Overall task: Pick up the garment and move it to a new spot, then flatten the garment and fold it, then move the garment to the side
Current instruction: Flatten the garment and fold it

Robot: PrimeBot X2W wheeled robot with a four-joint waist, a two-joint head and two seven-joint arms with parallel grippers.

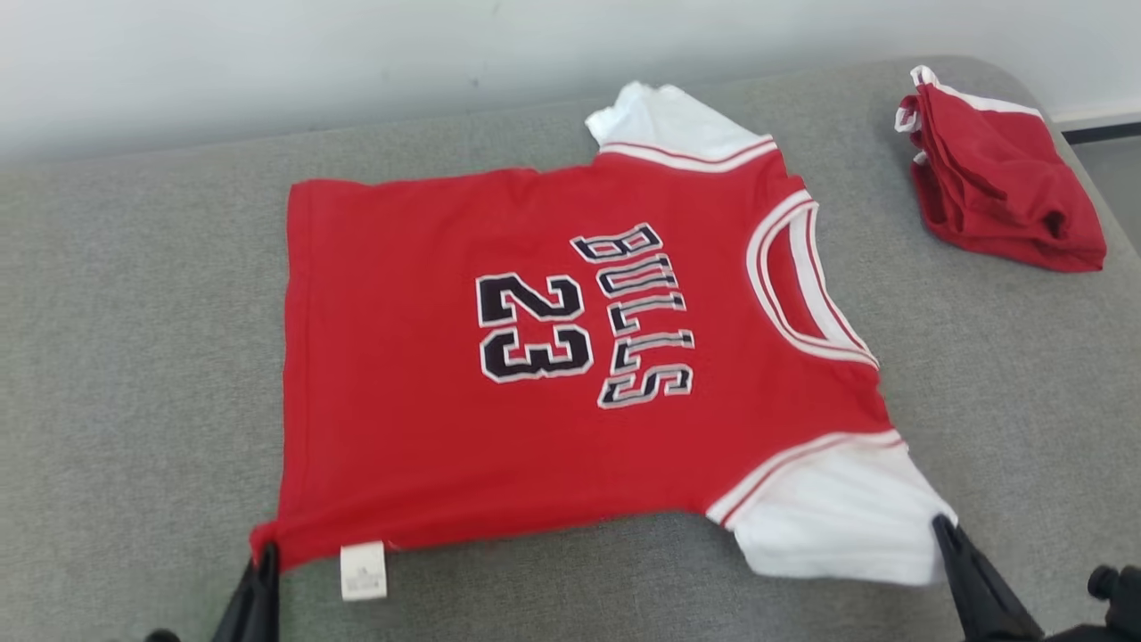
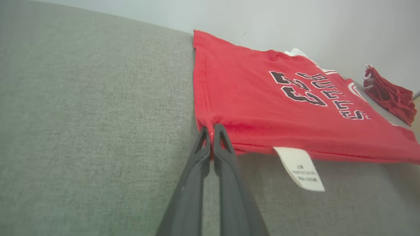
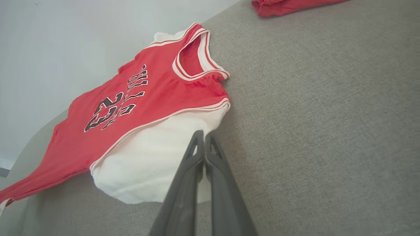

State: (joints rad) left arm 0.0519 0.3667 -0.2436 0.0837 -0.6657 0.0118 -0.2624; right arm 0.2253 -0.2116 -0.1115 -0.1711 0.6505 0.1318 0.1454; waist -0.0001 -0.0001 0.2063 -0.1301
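The garment (image 1: 535,374), a red jersey with white sleeves, lies spread face-up across the middle of the head view on the grey cushion (image 1: 134,357), with its neck toward the right of the frame and its hem toward the left. We have it by its near edge at two points. Our left gripper (image 1: 266,557), at the lower left, is clenched on the hem corner just beside the white label (image 1: 364,571). Our right gripper (image 1: 940,528), at the lower right, is pinched shut on the outer edge of the near sleeve (image 1: 829,526) (in the right wrist view the closed tips lie against the white cloth, though the bite is small). We judge that holding two far-apart points along one edge lets us draw the cloth taut so it settles flat without bunching in the middle. No fold is made yet. A second red garment (image 1: 998,178), bundled, sits at the upper right, well apart, leaving room to work.
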